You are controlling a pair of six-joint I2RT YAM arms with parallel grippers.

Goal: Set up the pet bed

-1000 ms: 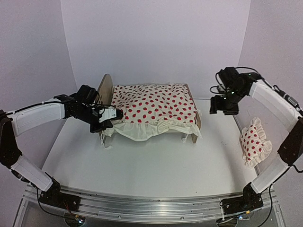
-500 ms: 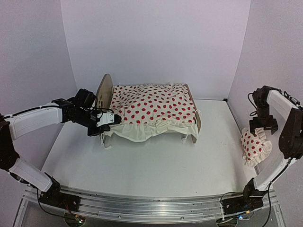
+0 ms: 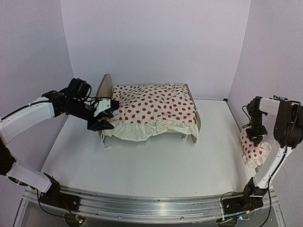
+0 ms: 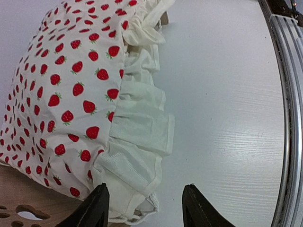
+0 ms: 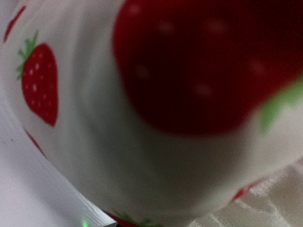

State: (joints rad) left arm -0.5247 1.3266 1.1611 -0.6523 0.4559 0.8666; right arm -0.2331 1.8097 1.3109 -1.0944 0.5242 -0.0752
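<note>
The pet bed (image 3: 105,88) stands at the back of the table, its rounded headboard on the left and its low footboard (image 3: 195,124) on the right. A cream strawberry-print duvet (image 3: 154,106) covers it and hides the mattress. My left gripper (image 3: 107,115) is open at the duvet's near-left corner. In the left wrist view the ruffled corner (image 4: 135,170) lies between the gripper's (image 4: 147,208) spread fingers, untouched by the right one. My right gripper (image 3: 254,138) points down into the small ruffled pillow (image 3: 255,152) at the right wall. Pillow fabric (image 5: 142,142) fills the right wrist view and hides the fingers.
The white table (image 3: 156,165) runs forward from the bed to a metal rail (image 3: 151,207) at the near edge, also seen in the left wrist view as the rail (image 4: 288,94). Lilac walls close in left, back and right. The pillow lies close to the right wall.
My left gripper opened and let go of the duvet corner, shifting slightly back. My right arm swung right and down from beside the footboard onto the pillow and closed there.
</note>
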